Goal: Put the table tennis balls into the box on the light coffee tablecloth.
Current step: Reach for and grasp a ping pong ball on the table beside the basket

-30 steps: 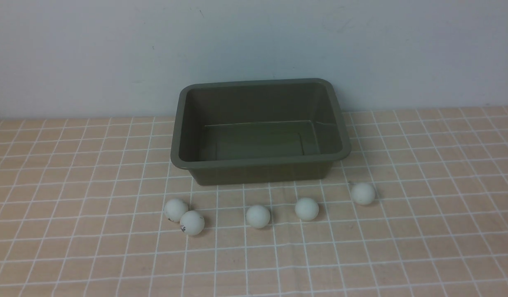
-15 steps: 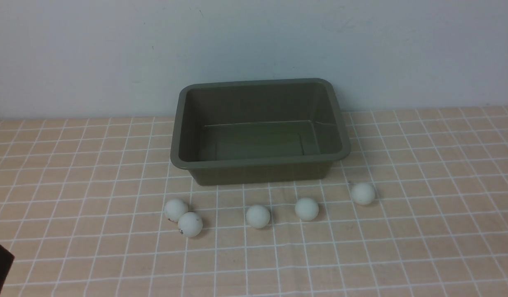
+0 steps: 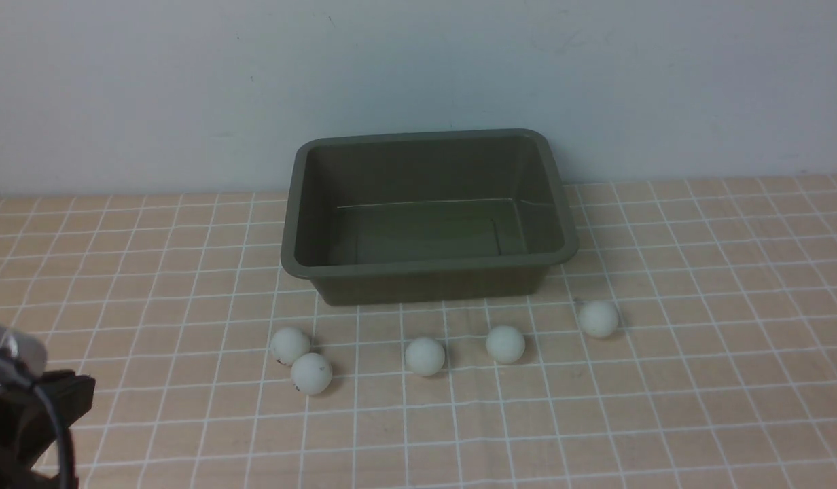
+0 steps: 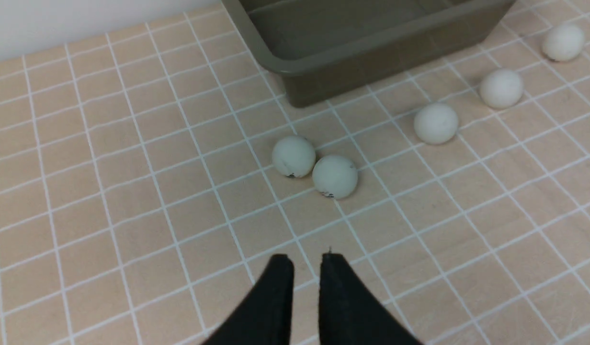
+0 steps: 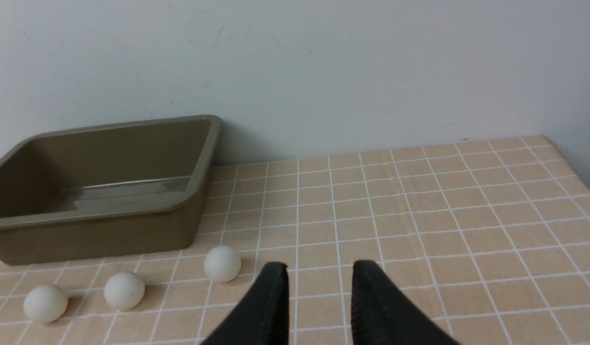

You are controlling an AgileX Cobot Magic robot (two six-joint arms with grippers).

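Above the checked tablecloth (image 3: pixel 663 407) by the pale wall (image 3: pixel 418 68), left hand (image 4: pixel 306 261) barely spread, right hand (image 5: pixel 319 269) wider.

The left arm (image 3: pixel 31 414) swings up into the front view's lower-left corner, silver joint and black cable now showing. The nearer table tennis ball (image 3: pixel 311 373) of the touching pair rolls slightly toward the robot, its logo slipping lower.

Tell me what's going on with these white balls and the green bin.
A two-armed robot is set to put the table tennis balls into the box. All five lie on the light coffee tablecloth in front of it; the box is empty. The left gripper faces the leftmost pair, jaws slightly apart and empty. The right gripper is open, holding nothing.
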